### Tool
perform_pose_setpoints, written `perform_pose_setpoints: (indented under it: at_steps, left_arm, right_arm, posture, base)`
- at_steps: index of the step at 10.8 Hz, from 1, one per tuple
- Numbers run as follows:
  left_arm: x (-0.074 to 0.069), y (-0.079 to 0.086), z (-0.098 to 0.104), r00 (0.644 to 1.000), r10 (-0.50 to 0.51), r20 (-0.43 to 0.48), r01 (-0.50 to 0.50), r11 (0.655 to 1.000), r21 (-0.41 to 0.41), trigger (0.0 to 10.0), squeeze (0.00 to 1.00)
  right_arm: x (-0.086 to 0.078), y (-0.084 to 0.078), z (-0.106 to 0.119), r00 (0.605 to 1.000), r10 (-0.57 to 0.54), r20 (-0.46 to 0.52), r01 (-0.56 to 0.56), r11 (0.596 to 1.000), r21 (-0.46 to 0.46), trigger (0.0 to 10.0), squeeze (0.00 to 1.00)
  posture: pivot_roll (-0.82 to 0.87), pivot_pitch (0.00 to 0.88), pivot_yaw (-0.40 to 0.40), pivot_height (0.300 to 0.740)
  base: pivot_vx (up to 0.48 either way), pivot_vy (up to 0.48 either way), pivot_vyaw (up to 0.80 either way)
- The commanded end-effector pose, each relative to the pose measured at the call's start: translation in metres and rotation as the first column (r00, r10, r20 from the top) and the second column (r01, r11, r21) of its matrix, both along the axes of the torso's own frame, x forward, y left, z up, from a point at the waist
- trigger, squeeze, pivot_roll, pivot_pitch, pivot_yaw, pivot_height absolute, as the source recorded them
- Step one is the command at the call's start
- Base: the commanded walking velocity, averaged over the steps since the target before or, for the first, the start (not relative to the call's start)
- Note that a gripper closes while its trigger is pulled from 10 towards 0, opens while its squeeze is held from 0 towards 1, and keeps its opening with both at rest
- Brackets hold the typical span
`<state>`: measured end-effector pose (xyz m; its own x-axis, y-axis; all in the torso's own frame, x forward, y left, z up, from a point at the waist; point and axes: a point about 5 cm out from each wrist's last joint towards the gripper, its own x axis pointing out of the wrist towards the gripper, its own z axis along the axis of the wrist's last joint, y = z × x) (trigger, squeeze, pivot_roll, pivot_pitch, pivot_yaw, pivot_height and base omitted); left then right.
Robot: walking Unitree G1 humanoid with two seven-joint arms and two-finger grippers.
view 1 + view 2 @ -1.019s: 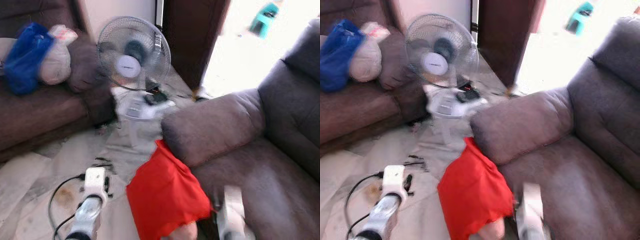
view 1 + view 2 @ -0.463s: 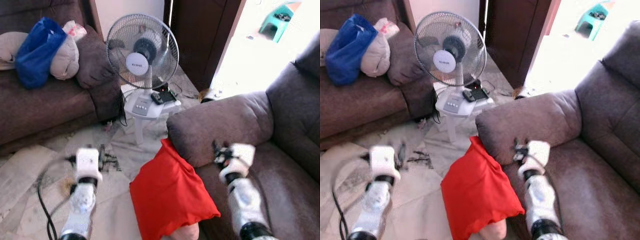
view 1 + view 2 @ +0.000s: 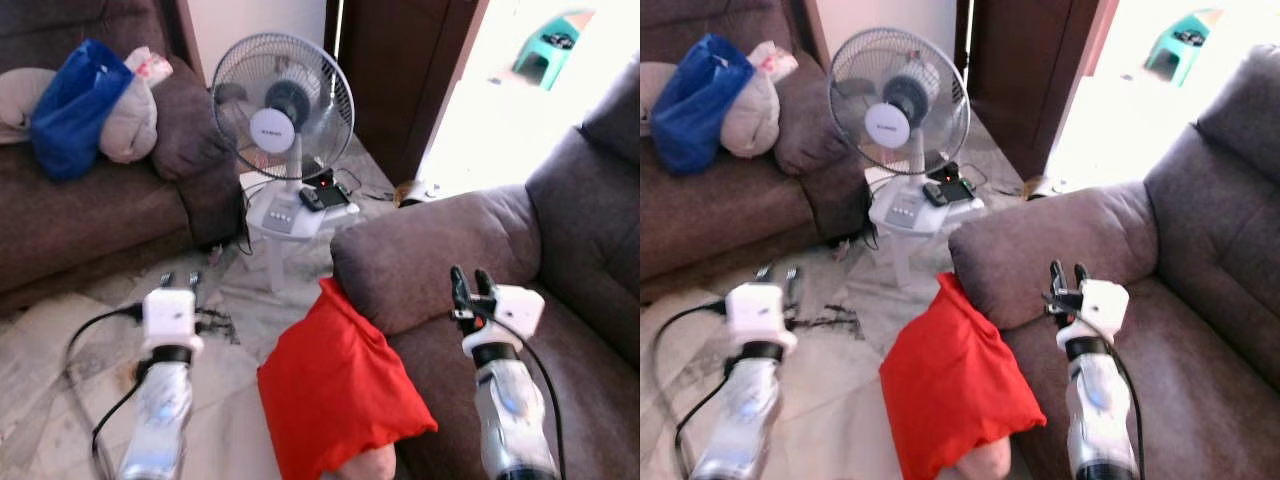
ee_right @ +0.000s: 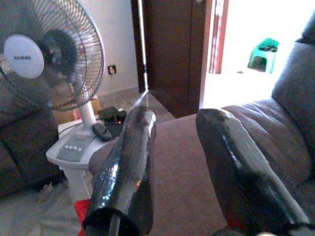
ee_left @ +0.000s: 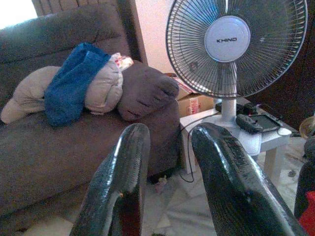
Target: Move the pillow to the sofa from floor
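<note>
A red pillow [image 3: 340,390] lies on the floor, leaning against the front of the grey-brown sofa [image 3: 560,340] just below its armrest [image 3: 430,250]. A pale cushion edge [image 3: 365,468] pokes out beneath it. My left gripper [image 3: 180,278] is raised over the floor left of the pillow, open, nothing between its fingers [image 5: 123,182]. My right gripper [image 3: 470,276] is held up over the sofa seat beside the armrest, right of the pillow, open and empty, fingers [image 4: 128,167] apart. A sliver of the pillow [image 5: 309,216] appears in the left wrist view.
A standing fan [image 3: 283,105] sits on a small white table [image 3: 290,215] with remotes, behind the pillow. A second sofa [image 3: 90,220] at the left holds a blue bag [image 3: 70,110] and cushions. Black cables [image 3: 100,330] trail across the marble floor. A bright doorway with a green stool [image 3: 552,50] is at the back right.
Both arms have risen higher. The blur has gone as the camera steadied. The pillow has stayed put.
</note>
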<state>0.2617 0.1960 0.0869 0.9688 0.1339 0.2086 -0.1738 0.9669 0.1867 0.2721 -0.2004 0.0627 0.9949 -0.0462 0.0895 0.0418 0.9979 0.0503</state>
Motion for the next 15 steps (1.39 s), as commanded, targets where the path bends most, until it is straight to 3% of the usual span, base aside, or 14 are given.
perform_pose_setpoints:
  at_steps: [1, 7, 15]
  left_arm:
    - [-0.002, 0.000, 0.005, 1.000, -0.007, 0.006, 0.007, 1.000, 0.003, 10.0, 0.00]
    - [0.012, -0.002, 0.013, 1.000, -0.020, 0.022, 0.020, 1.000, 0.018, 10.0, 0.00]
    - [0.014, -0.008, 0.015, 0.999, -0.046, 0.001, 0.046, 0.999, 0.016, 10.0, 0.00]
  right_arm:
    - [-0.001, 0.000, 0.006, 1.000, -0.006, 0.017, 0.006, 1.000, 0.007, 10.0, 0.00]
    - [0.008, 0.007, 0.019, 1.000, 0.020, 0.004, -0.019, 0.999, -0.034, 10.0, 0.00]
    - [0.019, 0.006, 0.028, 0.999, 0.019, -0.029, -0.020, 0.999, -0.037, 10.0, 0.00]
  posture:
    - [0.03, 0.000, -0.040, 0.740]
    - [0.03, 0.000, -0.051, 0.740]
    - [0.02, 0.000, -0.070, 0.657]
  base:
    - [0.000, 0.000, 0.00]
    - [0.000, 0.000, 0.00]
    - [0.000, 0.000, 0.00]
